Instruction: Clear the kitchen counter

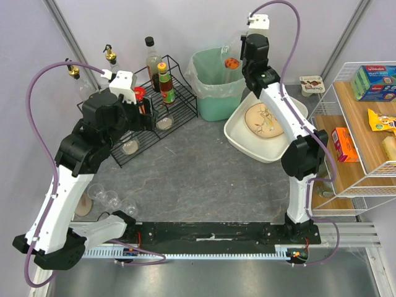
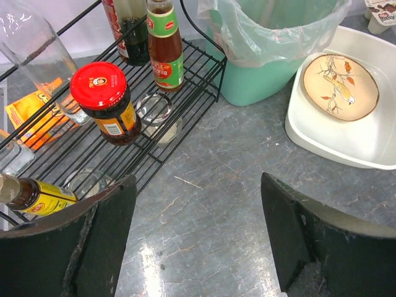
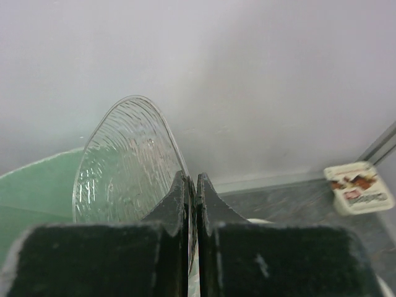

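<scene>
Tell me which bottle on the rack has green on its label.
The tall sauce bottle at the rack's end nearest the bin. The red-lidded jar and the low bottle carry yellow labels instead.

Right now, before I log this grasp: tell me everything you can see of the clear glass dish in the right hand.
The glass dish is clear and colourless, with a rounded outline, fine ribbed lines pressed across its surface and a thin rim. It looks whole, with no chips in the part that shows. It stands on edge, nearly upright, its rim pinched between the shut fingers of the right hand. Its lower part is hidden by them. Behind it are the green bin and a pale wall; nothing else visibly touches it.
</scene>
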{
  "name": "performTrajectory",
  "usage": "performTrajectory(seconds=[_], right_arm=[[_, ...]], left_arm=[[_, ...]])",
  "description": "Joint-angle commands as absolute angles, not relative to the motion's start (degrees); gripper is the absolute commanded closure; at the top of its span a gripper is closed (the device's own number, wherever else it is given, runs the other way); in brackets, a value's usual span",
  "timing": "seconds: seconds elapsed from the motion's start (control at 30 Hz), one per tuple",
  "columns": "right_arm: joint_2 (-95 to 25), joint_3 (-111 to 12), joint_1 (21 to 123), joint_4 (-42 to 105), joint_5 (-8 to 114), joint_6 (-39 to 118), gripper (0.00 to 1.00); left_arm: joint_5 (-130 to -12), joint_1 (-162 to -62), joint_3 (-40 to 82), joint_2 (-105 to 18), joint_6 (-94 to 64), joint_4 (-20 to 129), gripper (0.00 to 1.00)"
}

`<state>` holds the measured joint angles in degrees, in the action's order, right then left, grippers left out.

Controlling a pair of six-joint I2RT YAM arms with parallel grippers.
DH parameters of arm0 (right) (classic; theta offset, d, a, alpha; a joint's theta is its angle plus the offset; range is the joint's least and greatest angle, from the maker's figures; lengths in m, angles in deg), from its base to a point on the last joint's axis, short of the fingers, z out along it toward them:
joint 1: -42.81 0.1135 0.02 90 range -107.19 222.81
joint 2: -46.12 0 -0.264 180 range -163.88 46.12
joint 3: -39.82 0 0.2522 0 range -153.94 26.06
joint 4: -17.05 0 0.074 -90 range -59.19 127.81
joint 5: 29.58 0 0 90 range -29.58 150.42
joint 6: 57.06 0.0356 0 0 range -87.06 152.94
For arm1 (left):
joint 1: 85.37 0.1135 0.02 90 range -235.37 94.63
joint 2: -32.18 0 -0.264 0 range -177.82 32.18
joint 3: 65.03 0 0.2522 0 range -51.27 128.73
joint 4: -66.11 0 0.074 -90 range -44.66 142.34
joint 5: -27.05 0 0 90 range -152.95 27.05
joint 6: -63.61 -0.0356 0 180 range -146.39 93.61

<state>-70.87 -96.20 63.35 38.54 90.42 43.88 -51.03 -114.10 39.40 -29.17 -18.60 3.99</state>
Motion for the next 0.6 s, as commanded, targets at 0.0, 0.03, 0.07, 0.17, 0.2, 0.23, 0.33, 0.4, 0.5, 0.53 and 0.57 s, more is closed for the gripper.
performTrajectory(seconds=[0.0, 0.03, 0.07, 0.17, 0.2, 0.23, 0.33, 0.4, 0.5, 0.53, 0.57], right_arm=[[-71.0, -96.4, 66.4, 25.7, 98.4, 23.0, 1.00], [-71.2, -96.2, 66.8, 25.0, 99.3, 20.7, 1.00], [-71.3, -95.6, 67.2, 23.4, 100.2, 17.9, 1.00], [-71.0, -93.3, 68.4, 18.4, 103.3, 9.1, 1.00], [-70.8, -92.9, 68.6, 17.3, 104.1, 7.4, 1.00], [-70.7, -92.6, 68.7, 17.1, 103.7, 6.2, 1.00], [-71.1, -92.9, 69.1, 15.5, 105.9, 1.6, 1.00], [-71.0, -93.3, 69.2, 14.9, 107.2, 1.1, 1.00], [-69.8, -92.6, 69.2, 14.2, 107.5, 0.3, 1.00], [-69.3, -92.3, 69.2, 14.3, 107.2, 0.5, 1.00], [-68.9, -92.3, 69.2, 14.7, 106.9, 0.6, 1.00]], left_arm=[[-49.7, -114.2, 41.7, -29.8, -20.2, 4.0, 0.13], [-50.2, -114.2, 41.6, -29.9, -19.9, 4.0, 0.13], [-50.6, -114.1, 41.6, -29.9, -19.5, 4.0, 0.13], [-52.0, -114.2, 41.3, -30.2, -18.8, 4.1, 0.13], [-52.3, -114.2, 41.2, -30.2, -18.7, 4.1, 0.13], [-52.6, -114.2, 40.9, -30.3, -18.7, 4.1, 0.13], [-53.3, -114.2, 40.6, -30.5, -18.4, 4.1, 0.13], [-53.7, -114.1, 40.7, -30.8, -18.3, 4.1, 0.13], [-54.2, -114.1, 40.7, -30.8, -18.0, 4.2, 0.13], [-54.4, -114.2, 40.8, -30.9, -18.0, 4.4, 0.13], [-54.4, -114.1, 40.8, -30.8, -18.0, 4.4, 0.12]])
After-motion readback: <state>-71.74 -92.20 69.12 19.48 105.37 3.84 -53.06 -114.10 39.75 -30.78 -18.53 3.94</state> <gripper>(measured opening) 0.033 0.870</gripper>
